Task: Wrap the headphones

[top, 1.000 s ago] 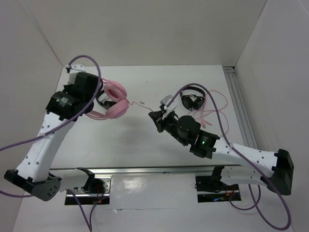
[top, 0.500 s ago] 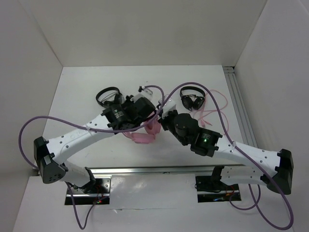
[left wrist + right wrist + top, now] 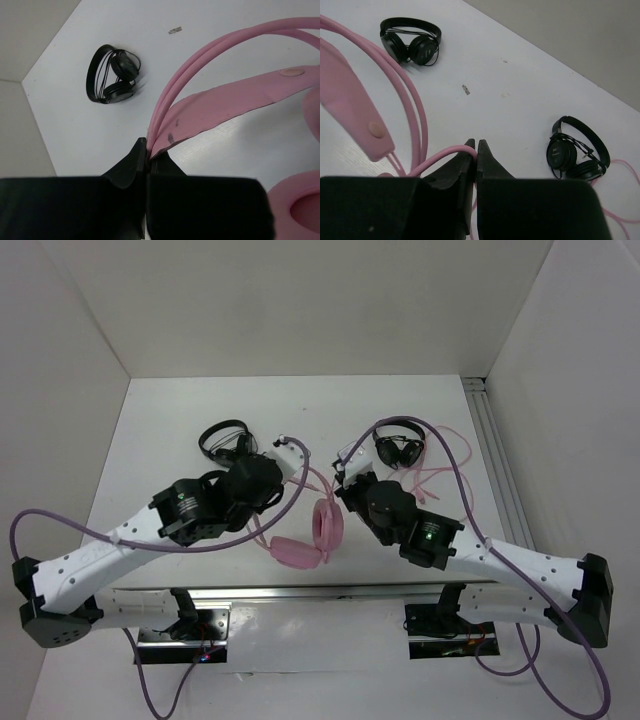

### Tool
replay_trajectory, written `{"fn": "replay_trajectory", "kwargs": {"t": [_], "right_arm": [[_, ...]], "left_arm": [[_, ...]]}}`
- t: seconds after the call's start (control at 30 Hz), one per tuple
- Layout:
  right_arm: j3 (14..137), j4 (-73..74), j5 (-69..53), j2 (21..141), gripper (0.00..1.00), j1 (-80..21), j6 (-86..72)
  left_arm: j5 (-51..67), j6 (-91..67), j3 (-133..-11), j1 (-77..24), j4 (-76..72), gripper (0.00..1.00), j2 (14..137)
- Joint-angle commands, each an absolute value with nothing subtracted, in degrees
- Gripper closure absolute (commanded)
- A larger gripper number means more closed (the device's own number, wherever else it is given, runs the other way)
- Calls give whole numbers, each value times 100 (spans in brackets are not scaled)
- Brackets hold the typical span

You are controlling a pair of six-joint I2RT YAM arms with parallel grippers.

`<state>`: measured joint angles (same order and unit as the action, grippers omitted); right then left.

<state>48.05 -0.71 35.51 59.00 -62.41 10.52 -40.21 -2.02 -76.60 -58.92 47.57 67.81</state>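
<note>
The pink headphones (image 3: 325,525) hang over the table's front centre, one cup (image 3: 297,552) nearest the edge. My left gripper (image 3: 146,145) is shut on their headband (image 3: 220,105), where the thin double wires (image 3: 200,60) meet the pink strap; in the top view it (image 3: 283,468) sits just left of the cups. My right gripper (image 3: 476,144) is shut on the thin pink cable (image 3: 440,156), which bends over its left finger; in the top view it (image 3: 343,475) is just right of the headband. The rest of the cable (image 3: 452,455) loops at the back right.
One small black headset (image 3: 222,440) lies behind my left gripper and shows in the left wrist view (image 3: 112,75). Another black headset (image 3: 398,450) lies behind my right gripper and shows in the right wrist view (image 3: 577,150). A metal rail (image 3: 495,455) runs along the table's right edge.
The pink headphones have moved from the back left to the front centre, carried by my left gripper. My left arm has swung in and pulled back left. My right gripper has shifted slightly.
</note>
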Motion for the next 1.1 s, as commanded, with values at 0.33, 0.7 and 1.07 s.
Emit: {"fn": "replay_trajectory", "kwargs": {"t": [0.33,0.7,1.07], "right_arm": [[4535,-1493,-199,5826,52,-4959,168],[4175,-3383,-2082,7136,36,-4176,-1045],[4289,-5138,-3435,8718,37,-3709,-2248]], "left_arm": [[-2240,-377,-8709,-5933,4491,100,6231],[-3621,-1695,-10941,-5933,5343,100,6232],[-4507,-2865,-11452,-5933,4483,100,5870]]}}
